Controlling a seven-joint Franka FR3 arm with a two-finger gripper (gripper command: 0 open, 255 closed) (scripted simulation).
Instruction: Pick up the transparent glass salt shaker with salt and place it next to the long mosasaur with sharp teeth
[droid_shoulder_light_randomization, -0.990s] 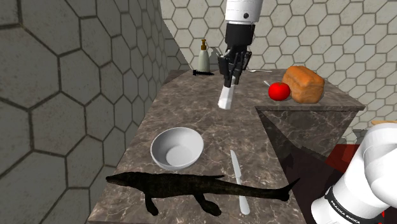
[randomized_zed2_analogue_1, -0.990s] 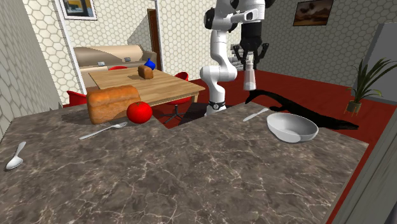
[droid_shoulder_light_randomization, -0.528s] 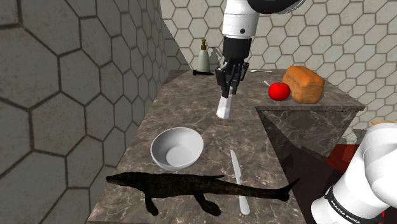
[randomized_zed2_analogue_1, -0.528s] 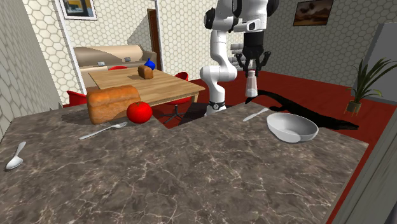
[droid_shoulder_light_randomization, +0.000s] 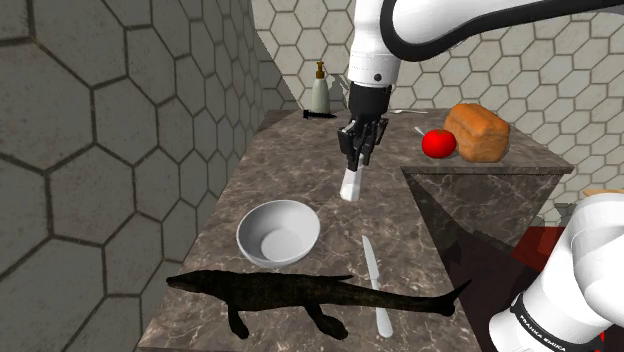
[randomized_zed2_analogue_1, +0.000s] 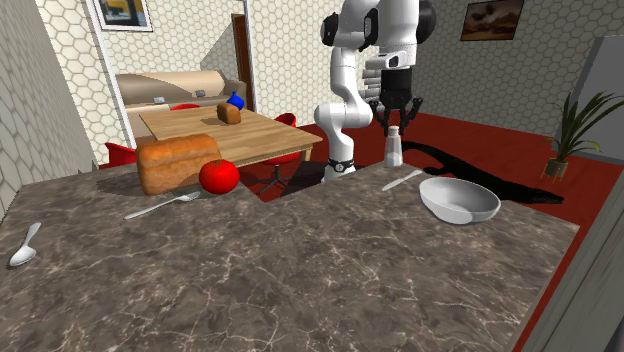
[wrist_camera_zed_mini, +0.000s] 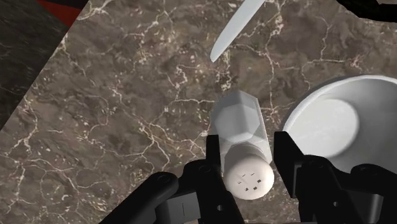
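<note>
**Open centre, crowded foreground**

Bare bench (droid_shoulder_light_randomization: 290, 165) at centre of the shoulder view. Lower down, blocked by white bowl (droid_shoulder_light_randomization: 278, 232), knife (droid_shoulder_light_randomization: 374, 280) and dark mosasaur (droid_shoulder_light_randomization: 290, 292) along the bottom edge. Hemmed at left by hexagon-tiled wall (droid_shoulder_light_randomization: 120, 150).

In the shoulder view the tool (droid_shoulder_light_randomization: 353, 163) covers the top of the salt shaker (droid_shoulder_light_randomization: 349, 186) at centre frame (whether its base meets the tabletop (droid_shoulder_light_randomization: 290, 170) cannot be told). The small dark thing (droid_shoulder_light_randomization: 318, 116) beside the bottle (droid_shoulder_light_randomization: 319, 90), upper centre, is too small to name. In the wrist view the top edge cuts off the knife (wrist_camera_zed_mini: 234, 28) and the right edge cuts off the bowl (wrist_camera_zed_mini: 331, 124). At the second exterior view's right, the mosasaur's (randomized_zed2_analogue_1: 525, 190) middle shows behind the bowl.
</note>
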